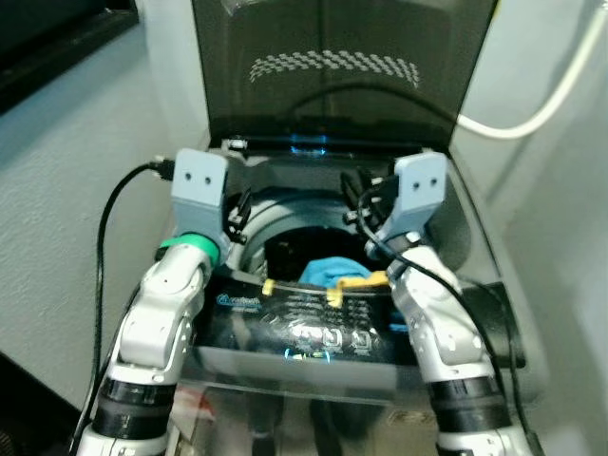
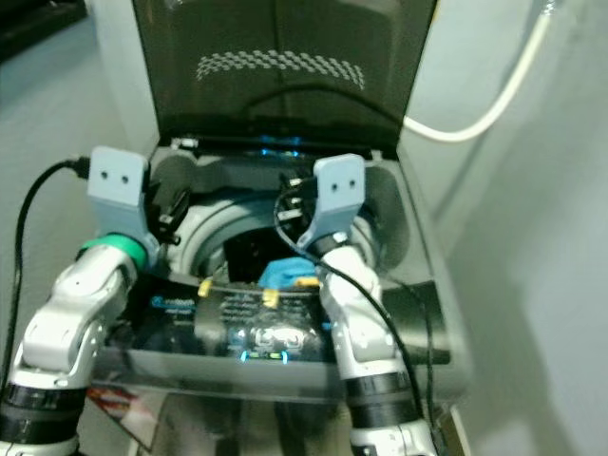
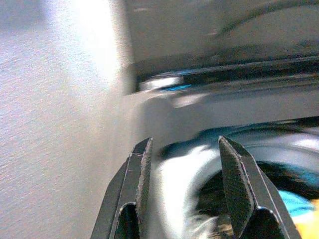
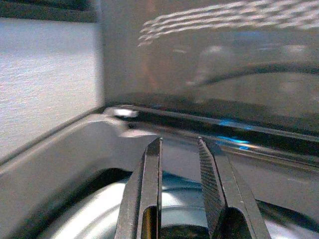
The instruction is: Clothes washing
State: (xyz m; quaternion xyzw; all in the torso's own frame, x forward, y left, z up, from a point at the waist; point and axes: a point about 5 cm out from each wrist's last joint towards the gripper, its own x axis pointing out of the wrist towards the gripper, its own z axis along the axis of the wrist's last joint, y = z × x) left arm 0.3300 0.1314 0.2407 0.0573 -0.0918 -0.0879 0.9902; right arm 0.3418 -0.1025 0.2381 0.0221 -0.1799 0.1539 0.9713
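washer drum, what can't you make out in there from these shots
- Drum depths: dark in the left eye view; beyond the blue cloth, the load is unreadable.
- Control panel labels: too small, blurred.
- Left wrist view: motion blur smears the drum rim.
- Left gripper and right gripper: both open, empty.

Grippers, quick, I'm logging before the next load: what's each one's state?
Left gripper: open, empty, over the washing machine drum rim.
Right gripper: open, narrower gap, holding nothing.

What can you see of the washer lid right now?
The washer lid is a dark, smoky translucent panel, glossy like tinted plastic or glass. It stands raised, near upright, hinged along the machine's back edge above the open drum. A pale dotted pattern crosses its upper part. Neither gripper touches it.
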